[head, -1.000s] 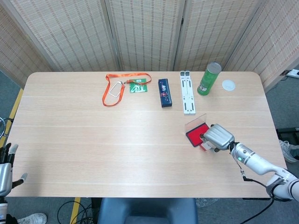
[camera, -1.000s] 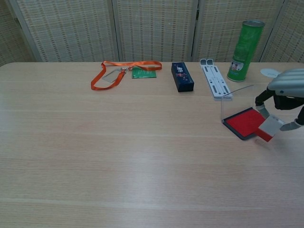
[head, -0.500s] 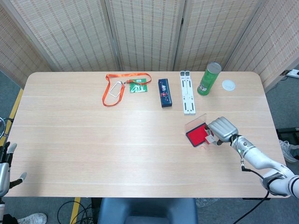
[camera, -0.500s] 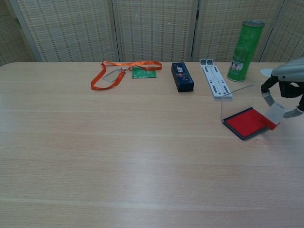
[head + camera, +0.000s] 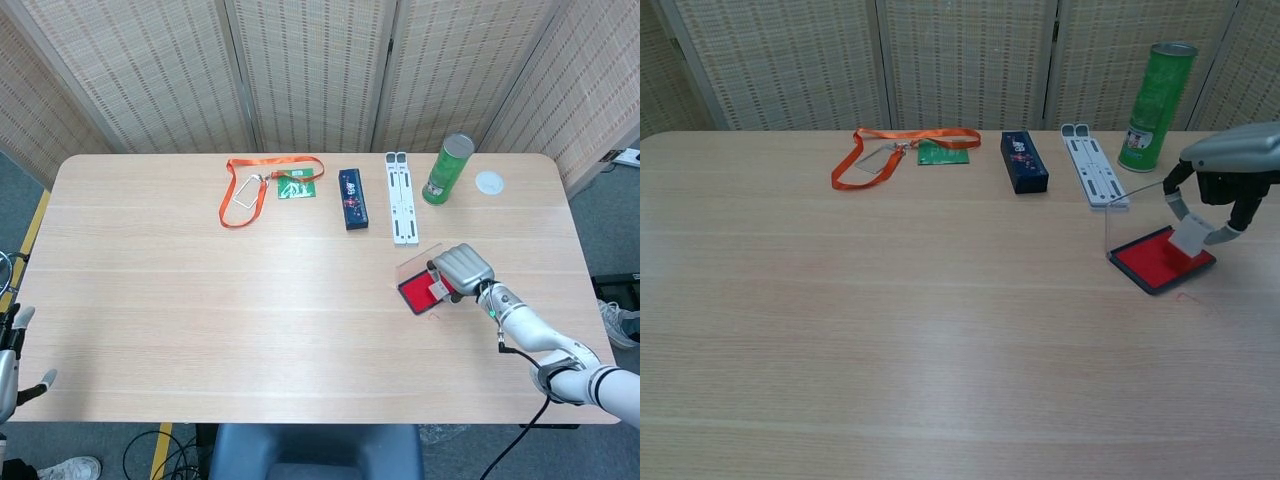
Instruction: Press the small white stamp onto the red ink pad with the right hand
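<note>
A: Where's the small white stamp (image 5: 1189, 237)?

B: Pinched in the fingers of the right hand (image 5: 1225, 182), tilted a little, its lower end over the right part of the red ink pad (image 5: 1157, 258). From the chest view it looks to be touching the pad or just above it; I can't tell which.

A: And the pad itself?

B: Flat on the surface (image 5: 890, 320) with its clear lid (image 5: 1137, 213) standing open behind it. In the head view the stamp (image 5: 438, 291) sits at the pad's (image 5: 418, 293) right edge under the hand (image 5: 462, 270).

A: So which step is this?

B: I'd judge it the pressing itself, at or just short of contact. The next move, as I read it, calls for a straight downward push with the stamp levelled so its face meets the ink evenly, keeping clear of the lid.

A: The other hand?

B: The left hand (image 5: 8, 350) hangs off the near left corner, holding nothing, fingers apart.

A: Anything else around?

B: Along the far side: a green can (image 5: 1155, 92) behind the pad, a white folding stand (image 5: 1093, 170), a dark blue box (image 5: 1023, 161), a green card (image 5: 942, 154) and an orange lanyard (image 5: 875, 156). All well apart from the pad except the stand, whose near end is just beside the lid.
</note>
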### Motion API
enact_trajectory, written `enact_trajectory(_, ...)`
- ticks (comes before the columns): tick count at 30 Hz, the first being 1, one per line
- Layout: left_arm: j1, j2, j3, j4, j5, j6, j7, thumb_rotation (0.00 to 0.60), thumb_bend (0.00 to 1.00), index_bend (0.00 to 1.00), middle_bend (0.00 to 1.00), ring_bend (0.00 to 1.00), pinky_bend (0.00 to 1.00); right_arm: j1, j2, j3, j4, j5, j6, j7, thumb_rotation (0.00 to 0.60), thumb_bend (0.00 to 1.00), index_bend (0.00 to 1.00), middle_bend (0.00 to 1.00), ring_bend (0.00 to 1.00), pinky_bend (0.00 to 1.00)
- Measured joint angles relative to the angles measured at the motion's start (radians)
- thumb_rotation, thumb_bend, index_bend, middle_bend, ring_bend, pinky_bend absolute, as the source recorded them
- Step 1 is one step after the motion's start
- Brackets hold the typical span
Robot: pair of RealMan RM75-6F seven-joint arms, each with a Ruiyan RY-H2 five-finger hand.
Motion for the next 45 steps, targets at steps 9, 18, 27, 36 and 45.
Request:
enact_trajectory(9,0.009,0.009,0.004,-0.008,0.016,0.016,-0.011,0.6,0.23,0.0,0.06,0.08,0.26,0.012,-0.04,0.013,0.036,0.025,-0.027,-0.03,0.6,0.28,0.82,1.0,0.87,0.51)
enact_trajectory(18,0.01,0.008,0.004,-0.008,0.016,0.014,-0.008,0.6,0.23,0.0,0.06,0.08,0.26,0.012,-0.062,0.015,0.06,0.031,-0.033,-0.049,0.6,0.28,0.83,1.0,0.86,0.51)
enact_trajectory(27,0.01,0.007,0.004,-0.007,0.016,0.013,-0.007,0.6,0.23,0.0,0.06,0.08,0.26,0.009,-0.087,0.01,0.098,0.025,-0.04,-0.048,0.6,0.28,0.83,1.0,0.86,0.51)
enact_trajectory(36,0.012,0.007,0.003,-0.008,0.019,0.017,-0.007,0.6,0.23,0.0,0.06,0.08,0.26,0.004,-0.091,0.013,0.106,0.013,-0.03,-0.026,0.6,0.28,0.83,1.0,0.87,0.51)
enact_trajectory(45,0.014,0.005,0.003,-0.012,0.027,0.027,-0.002,0.6,0.23,0.0,0.06,0.08,0.26,-0.013,0.012,0.018,-0.038,-0.011,0.035,-0.041,0.6,0.28,0.83,1.0,0.87,0.51)
